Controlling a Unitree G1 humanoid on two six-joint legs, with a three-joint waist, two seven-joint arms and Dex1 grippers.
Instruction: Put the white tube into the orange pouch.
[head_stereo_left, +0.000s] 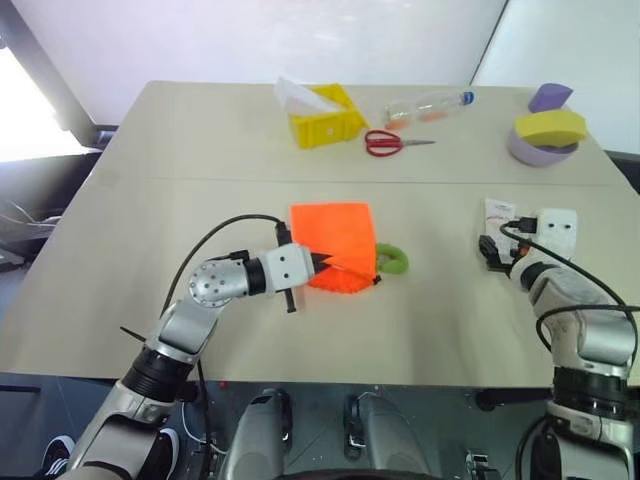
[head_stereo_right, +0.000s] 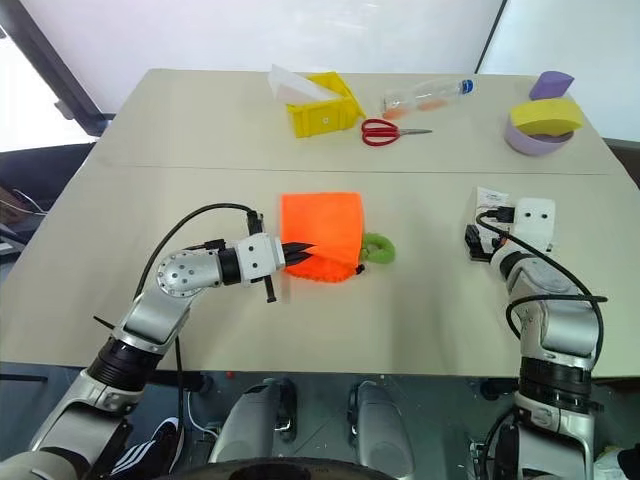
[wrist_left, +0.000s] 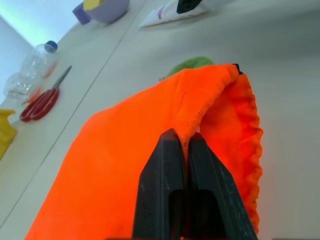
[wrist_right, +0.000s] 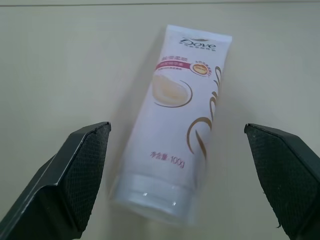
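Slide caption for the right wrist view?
Open right gripper poised over the white tube lying on the table.

The white tube (head_stereo_left: 497, 212) is mostly hidden behind the right gripper (head_stereo_left: 493, 252) in the head views, but in plain view in the right wrist picture, its crimped end toward twelve o'clock. The orange pouch (wrist_left: 125, 165) runs off the left wrist picture's edge, and the left gripper's (wrist_left: 183, 145) pinched fingers cover part of its rim. The green ring (head_stereo_left: 391, 259) is half tucked behind the pouch at three o'clock, and the tube's small print stays too fine to read.
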